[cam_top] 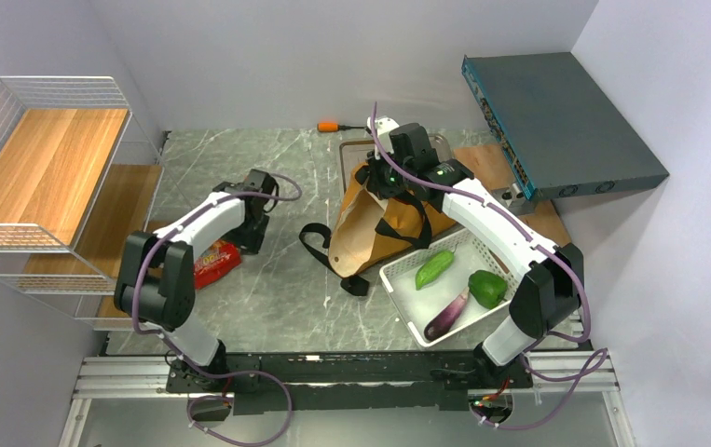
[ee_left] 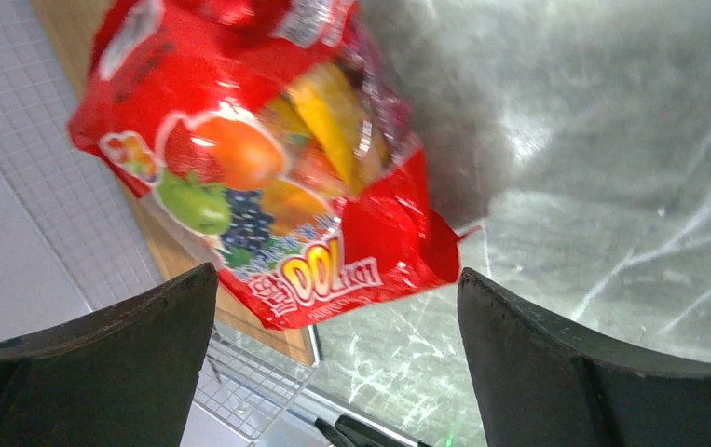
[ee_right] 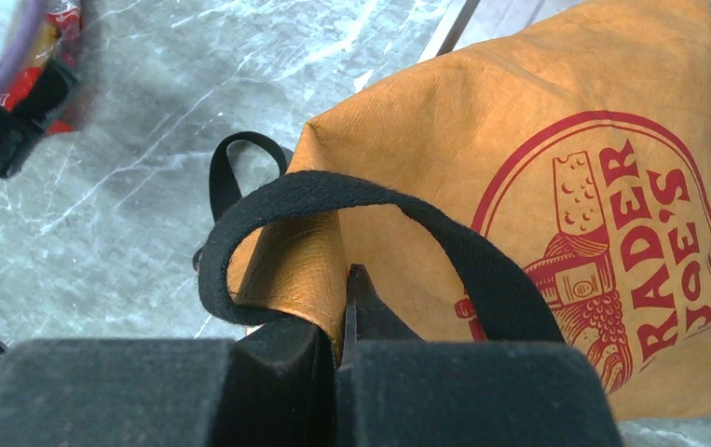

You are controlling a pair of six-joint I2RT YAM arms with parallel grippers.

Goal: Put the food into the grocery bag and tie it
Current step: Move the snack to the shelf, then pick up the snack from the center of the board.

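Progress looks early. Packet point(ee_left: 267, 158), red w/ fruit print, lies on table point(cam_top: 277, 279) at the left, beside wire shelf point(cam_top: 44, 168) and well apart from bag point(cam_top: 384, 223). Left gripper point(ee_left: 337, 279) hovers right over it w/ fingers point(ee_left: 100, 363) spread wide, one on each side. Neither seems to touch the packet in the wrist view, so it has no grip. Right gripper point(ee_right: 344, 321) has its jaws pressed together on the bag's rim fabric near a corner, w/ black strap point(ee_right: 333, 191) looping just above the pinch. It probably holds the mouth up for loading. Bag sits slumped at centre-back against basket point(cam_top: 400, 303), pale lining showing toward the left arm. What's inside, if anything, can't be seen. Basket holds green veg point(cam_top: 434, 268), pepper point(cam_top: 487, 287) and eggplant point(cam_top: 447, 315), none of them bagged. Straps hang loose, one trailing on the table, so nothing is tied. Judged from this, little or none of the loading is done. Left to do: grip the packet, carry it across to the bag mouth, move the veg in, then knot the straps.
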